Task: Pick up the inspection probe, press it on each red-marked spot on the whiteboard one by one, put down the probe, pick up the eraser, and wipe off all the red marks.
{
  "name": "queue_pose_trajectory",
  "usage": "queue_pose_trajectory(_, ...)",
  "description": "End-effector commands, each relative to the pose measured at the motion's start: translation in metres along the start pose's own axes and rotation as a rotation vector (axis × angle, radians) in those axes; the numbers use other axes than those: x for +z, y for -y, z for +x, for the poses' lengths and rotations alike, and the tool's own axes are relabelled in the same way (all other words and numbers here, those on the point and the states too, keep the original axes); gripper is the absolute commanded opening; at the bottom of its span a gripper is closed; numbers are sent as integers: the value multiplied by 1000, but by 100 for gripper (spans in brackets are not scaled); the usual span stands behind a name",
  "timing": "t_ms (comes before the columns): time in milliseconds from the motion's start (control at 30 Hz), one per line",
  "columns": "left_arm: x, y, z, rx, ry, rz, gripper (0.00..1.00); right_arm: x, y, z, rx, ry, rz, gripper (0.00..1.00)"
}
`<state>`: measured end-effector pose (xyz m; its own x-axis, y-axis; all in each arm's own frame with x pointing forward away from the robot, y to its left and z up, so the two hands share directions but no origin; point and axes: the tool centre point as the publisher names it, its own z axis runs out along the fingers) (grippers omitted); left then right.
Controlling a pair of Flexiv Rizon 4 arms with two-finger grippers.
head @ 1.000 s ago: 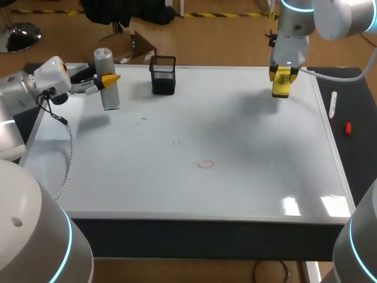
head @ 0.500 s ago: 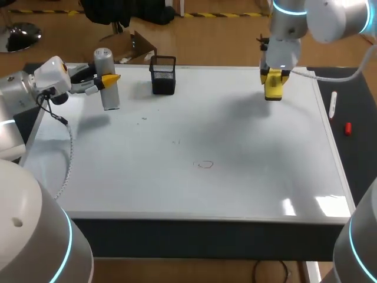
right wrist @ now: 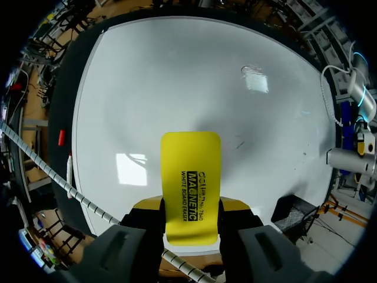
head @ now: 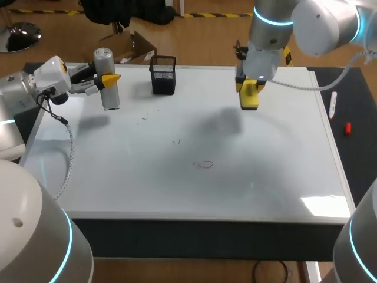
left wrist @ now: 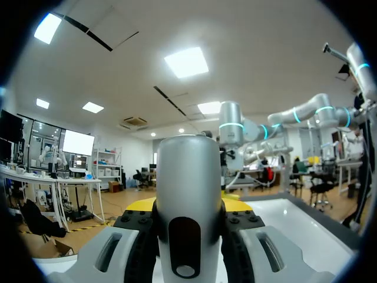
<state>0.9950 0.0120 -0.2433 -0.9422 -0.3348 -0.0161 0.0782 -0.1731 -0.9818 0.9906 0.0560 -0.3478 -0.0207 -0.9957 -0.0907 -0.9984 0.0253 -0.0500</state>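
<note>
With the right gripper (head: 248,89) clamped on the yellow eraser (head: 249,99), hangs over the far middle of the whiteboard (head: 283,171) in the head view, well apart from the red mark (head: 204,164) nearer the front, while gripping the grey probe (head: 110,97) upright in the left gripper (head: 109,78) near the far-left corner. From the left wrist, shows both fingers pressed against the probe's sides. From the right wrist, shows the eraser pinched lengthwise over bare board; probably the start of wiping, so next calls for carrying it to the mark and setting it flat.
</note>
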Motion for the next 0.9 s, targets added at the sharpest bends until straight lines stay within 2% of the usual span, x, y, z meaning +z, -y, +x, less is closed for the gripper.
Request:
queue_pose_trajectory(33,0,1,1,2,2,1,0,-2,-25,-23,-30,1,72,0)
queue_pose_trajectory(167,0,1,1,2,2,1,0,-2,-46,-56,-68,37,68,0)
queue_pose_trajectory(400,0,1,1,2,2,1,0,8,-80,-98,-103,93,21,0)
queue_pose_trajectory(700,0,1,1,2,2,1,0,22,-109,-135,-124,107,-37,0)
queue_pose_trajectory(900,0,1,1,2,2,1,0,28,-121,-144,-127,101,-49,0)
